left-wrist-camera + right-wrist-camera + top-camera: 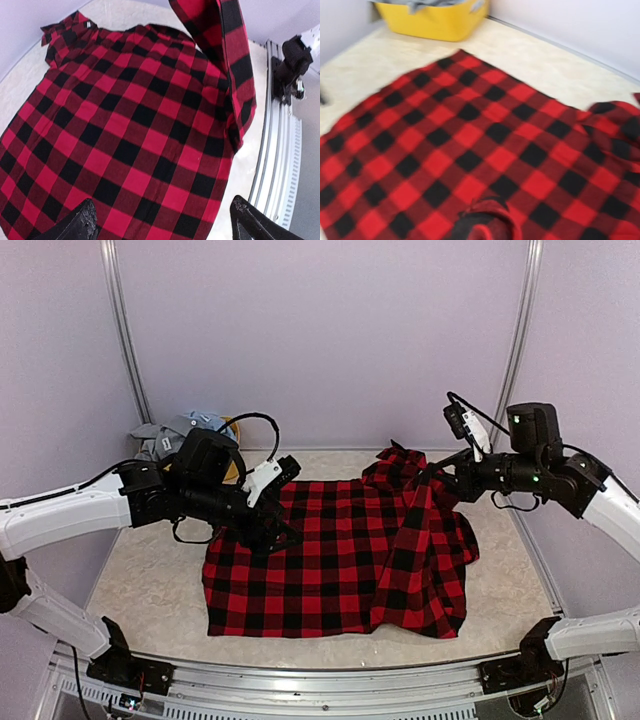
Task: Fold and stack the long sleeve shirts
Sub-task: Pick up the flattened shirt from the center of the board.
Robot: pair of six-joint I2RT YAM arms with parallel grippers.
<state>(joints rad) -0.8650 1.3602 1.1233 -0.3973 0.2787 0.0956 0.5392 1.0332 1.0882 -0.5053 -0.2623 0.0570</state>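
Note:
A red-and-black check flannel shirt [330,560] lies spread across the middle of the table. Over its left part hovers my left gripper [272,532], open. In the left wrist view its two black fingertips [80,225] stand wide apart above the flat cloth [140,120], with nothing between them. At the shirt's right side my right gripper [437,480] is shut on a raised fold of the flannel, which hangs from it in a strip [412,530]. In the right wrist view bunched flannel [487,222] covers the fingers. More shirts, grey and pale blue [165,435], lie heaped at the back left.
A yellow tub [435,20] holding the grey cloth stands at the back left, partly behind my left arm [60,515]. Walls close the table on three sides. A metal rail [320,680] runs along the near edge.

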